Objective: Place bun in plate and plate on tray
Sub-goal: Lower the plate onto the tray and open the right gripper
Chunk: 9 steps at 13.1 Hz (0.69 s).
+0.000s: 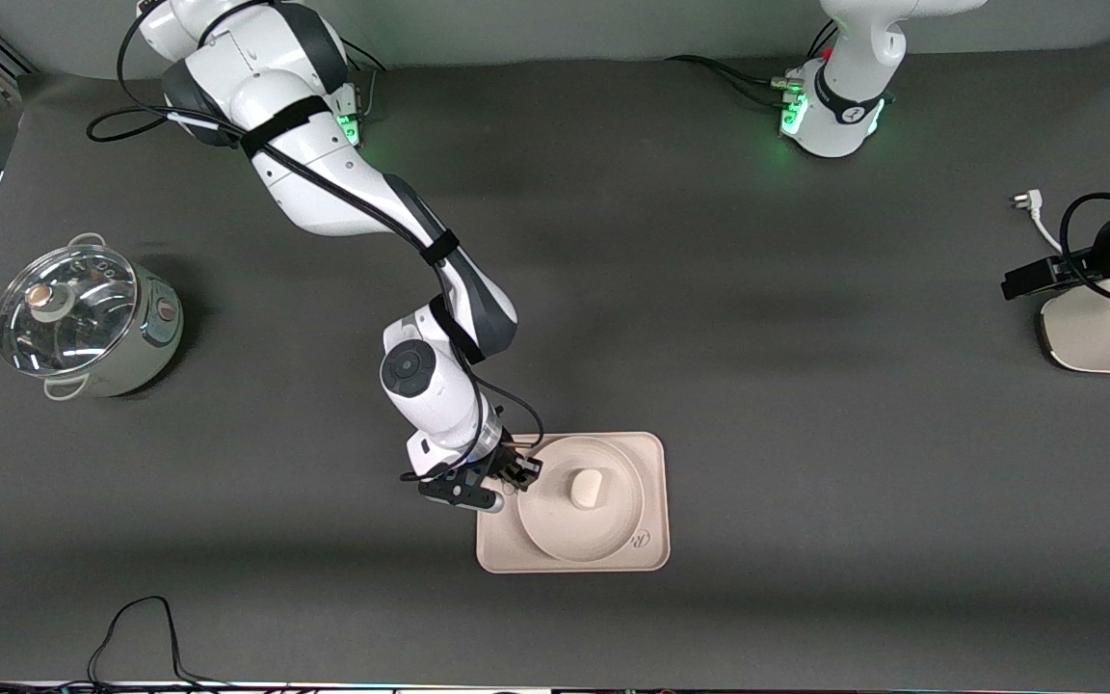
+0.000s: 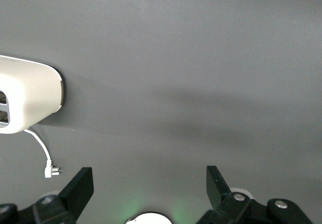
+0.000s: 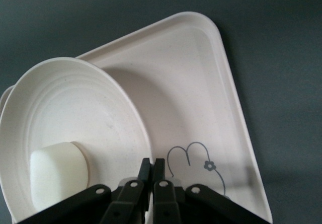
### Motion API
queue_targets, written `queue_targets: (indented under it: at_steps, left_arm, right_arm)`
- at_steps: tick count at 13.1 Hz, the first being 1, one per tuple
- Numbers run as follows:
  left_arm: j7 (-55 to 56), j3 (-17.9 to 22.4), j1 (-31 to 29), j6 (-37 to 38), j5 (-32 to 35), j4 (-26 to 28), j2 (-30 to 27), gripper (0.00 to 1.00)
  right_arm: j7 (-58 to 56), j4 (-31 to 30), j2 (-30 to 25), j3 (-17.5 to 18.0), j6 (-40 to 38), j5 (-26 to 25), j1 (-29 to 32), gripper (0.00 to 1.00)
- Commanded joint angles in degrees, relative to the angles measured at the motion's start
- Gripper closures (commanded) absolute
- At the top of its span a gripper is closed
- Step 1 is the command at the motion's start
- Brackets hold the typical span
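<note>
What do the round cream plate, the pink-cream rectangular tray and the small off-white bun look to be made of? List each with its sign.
Round cream plate: likely matte plastic or fibre composite; faint specks, moulded concentric rings, no glaze shine.
Pink-cream rectangular tray: probably the same matte moulded material; rounded corners, printed rabbit drawing.
Small off-white bun: smooth, dull, soft-edged; could be foam or rubber, cannot tell.
The right gripper pinches the plate's rim.

The bun (image 1: 586, 489) lies in the plate (image 1: 603, 535), which rests on the tray (image 1: 651, 453). The right gripper (image 1: 519, 474) is at the plate's rim, on the side toward the right arm's end. A pot (image 1: 83, 323) stands at that end, a toaster (image 1: 1085, 337) at the left arm's end.
</note>
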<state>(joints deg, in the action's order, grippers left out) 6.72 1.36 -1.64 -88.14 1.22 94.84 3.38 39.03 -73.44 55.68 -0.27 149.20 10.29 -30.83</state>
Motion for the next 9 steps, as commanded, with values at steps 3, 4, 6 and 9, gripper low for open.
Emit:
queue_targets:
  at_steps: [3, 4, 6, 9]
  left_arm:
    - [0.1, 0.1, 0.3, 0.8, -0.3, -0.7, 0.3, 0.00]
    - [0.1, 0.1, 0.3, 0.9, -0.3, -0.8, 0.3, 0.00]
    - [0.1, 0.1, 0.2, 0.9, -0.3, -0.8, 0.3, 0.00]
    - [0.1, 0.1, 0.2, 0.9, -0.3, -0.8, 0.3, 0.00]
  right_arm:
    - [-1.8, 1.8, 1.7, 0.2, 1.2, 2.5, 0.0, 0.69]
    - [-1.6, 1.8, 1.5, 0.2, 1.2, 3.2, 0.0, 0.24]
    - [-1.8, 1.8, 0.4, 0.2, 0.3, 3.7, 0.1, 0.00]
    - [-2.1, 1.7, -4.4, 0.0, -9.3, 2.9, 0.8, 0.00]
